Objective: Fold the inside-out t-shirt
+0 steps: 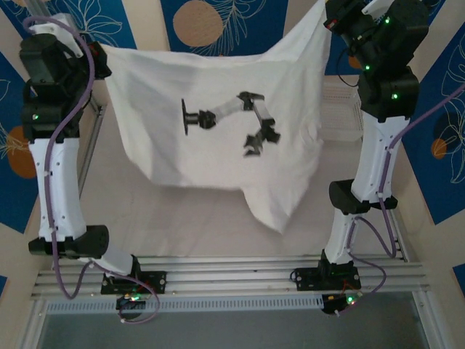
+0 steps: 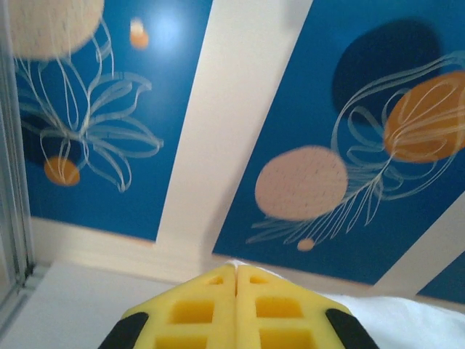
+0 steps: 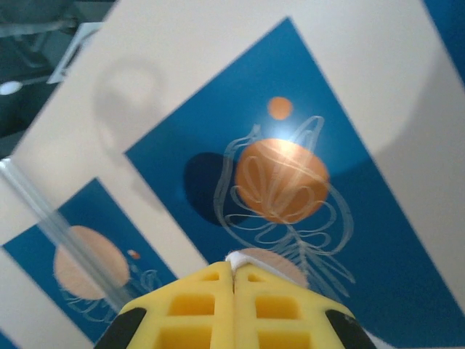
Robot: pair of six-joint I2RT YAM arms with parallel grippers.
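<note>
Top view: white t-shirt (image 1: 218, 109) hanging spread in the air above the pale tabletop (image 1: 182, 218). Its upper corners are pinched by the closed left end effector (image 1: 102, 59) and right end effector (image 1: 330, 18). White mesh basket (image 1: 343, 109) at the shirt's right edge. Metal rails (image 1: 232, 280) along the near edge. Blue wall panels (image 1: 196, 22) with orange discs.

Left wrist view: yellow fingers (image 2: 196, 313) pressed together, white cloth at the tips; blue-and-cream wall beyond.

Right wrist view: yellow fingers (image 3: 196, 305) shut on a sliver of white cloth; blue panels beyond.
</note>
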